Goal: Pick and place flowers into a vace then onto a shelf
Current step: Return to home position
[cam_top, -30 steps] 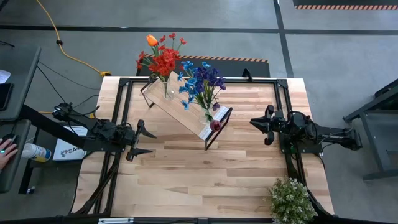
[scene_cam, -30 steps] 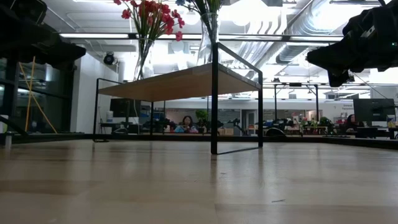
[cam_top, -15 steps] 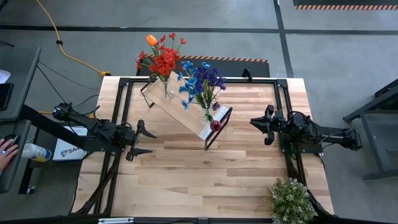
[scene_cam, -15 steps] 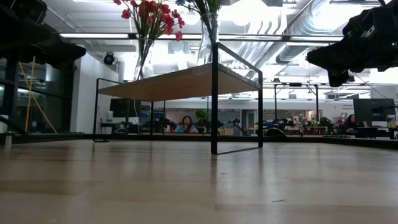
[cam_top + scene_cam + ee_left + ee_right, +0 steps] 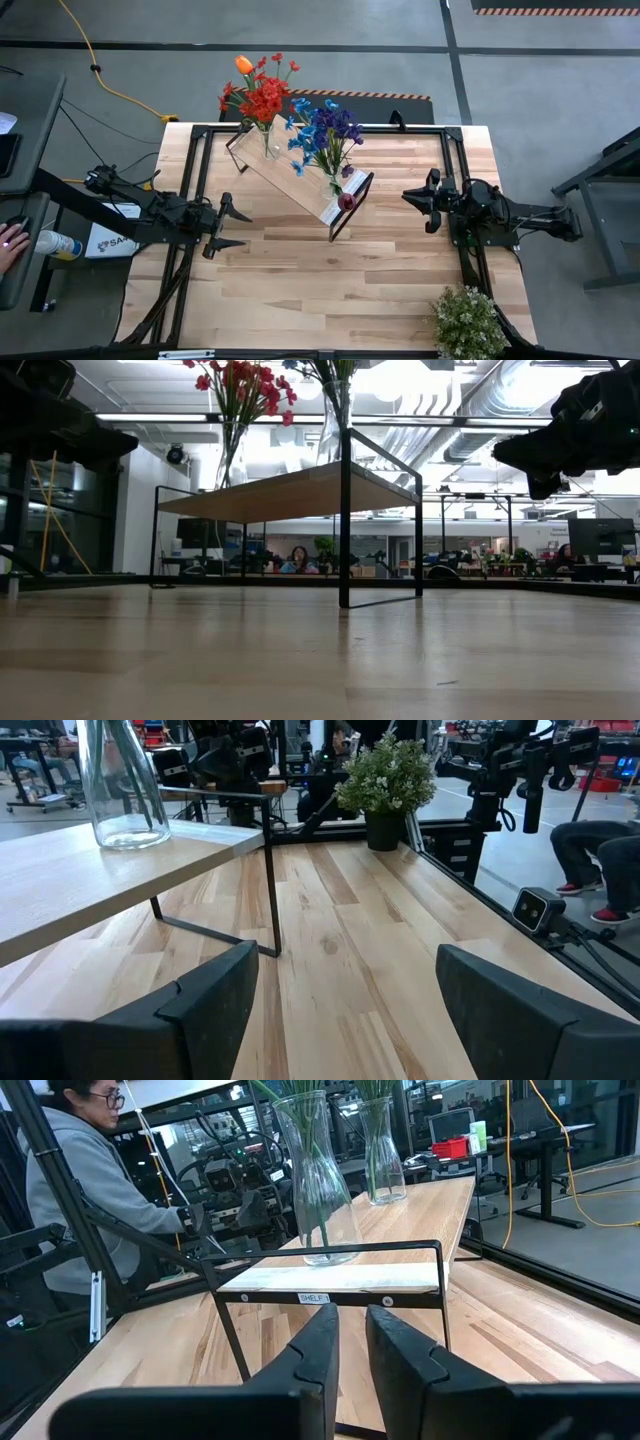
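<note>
nothing has moved over the last second. flowers [image 5: 262,98] in both vases [image 5: 318,1200] on the shelf [image 5: 290,180], bench [image 5: 320,290] 12 o'clock. left gripper [image 5: 243,229] at 9, fingers released; right gripper [image 5: 408,196] at 3, clenched, empty. i judge the job done.

Wooden table [image 5: 320,290], bushy plant [image 5: 467,322] at its corner; yellow floor cable [image 5: 130,98]
</note>
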You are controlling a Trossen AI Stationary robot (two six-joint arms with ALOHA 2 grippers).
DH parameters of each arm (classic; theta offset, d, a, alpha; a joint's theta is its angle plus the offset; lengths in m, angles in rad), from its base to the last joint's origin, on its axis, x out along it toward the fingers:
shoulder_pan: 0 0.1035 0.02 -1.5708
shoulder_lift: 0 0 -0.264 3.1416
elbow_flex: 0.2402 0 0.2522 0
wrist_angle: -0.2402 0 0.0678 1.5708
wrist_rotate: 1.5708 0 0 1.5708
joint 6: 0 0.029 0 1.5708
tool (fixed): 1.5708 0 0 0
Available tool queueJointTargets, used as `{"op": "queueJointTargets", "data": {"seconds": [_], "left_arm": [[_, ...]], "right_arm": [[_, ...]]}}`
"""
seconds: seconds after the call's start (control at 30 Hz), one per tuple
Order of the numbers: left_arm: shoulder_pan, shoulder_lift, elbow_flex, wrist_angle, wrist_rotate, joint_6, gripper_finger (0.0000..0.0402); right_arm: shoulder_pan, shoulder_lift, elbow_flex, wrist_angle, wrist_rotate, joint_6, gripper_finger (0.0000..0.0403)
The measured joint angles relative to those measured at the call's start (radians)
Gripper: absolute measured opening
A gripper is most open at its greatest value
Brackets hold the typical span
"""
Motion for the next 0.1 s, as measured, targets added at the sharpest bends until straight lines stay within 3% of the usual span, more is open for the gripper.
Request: {"op": "queueJointTargets", "data": {"seconds": [0.1], "left_arm": [[0.0, 0.0, 0.0, 0.0, 0.0, 0.0, 0.0337]], "right_arm": [[0.0, 0.0, 0.0, 0.0, 0.0, 0.0, 0.0047]]}}
